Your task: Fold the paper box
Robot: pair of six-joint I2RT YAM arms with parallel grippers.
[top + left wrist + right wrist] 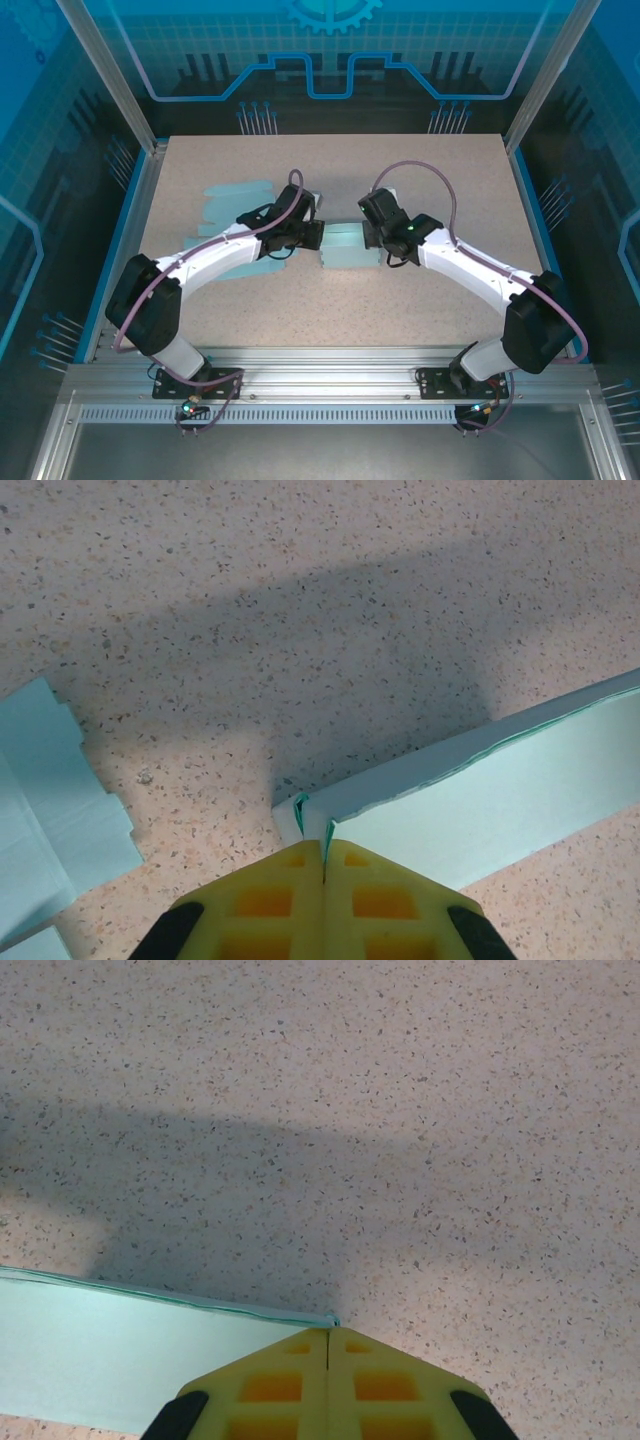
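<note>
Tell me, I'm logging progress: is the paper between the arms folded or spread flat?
Folded: the paper box shows doubled layers along its edge, its ends pinched by the shut left tool and right tool.

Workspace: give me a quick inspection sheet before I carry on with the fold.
Surface: speckled beige table, shadowed under the arms.
Job's things: teal paper box, partly folded, mid-table.
Clutter: flat teal paper blanks left of the box.
End effectors: left end effector and right end effector both shut, tips at opposite ends of the box; grip unclear.
Cables: purple cables looped over each arm.
Surroundings: blue enclosure panels, aluminium frame.
</note>
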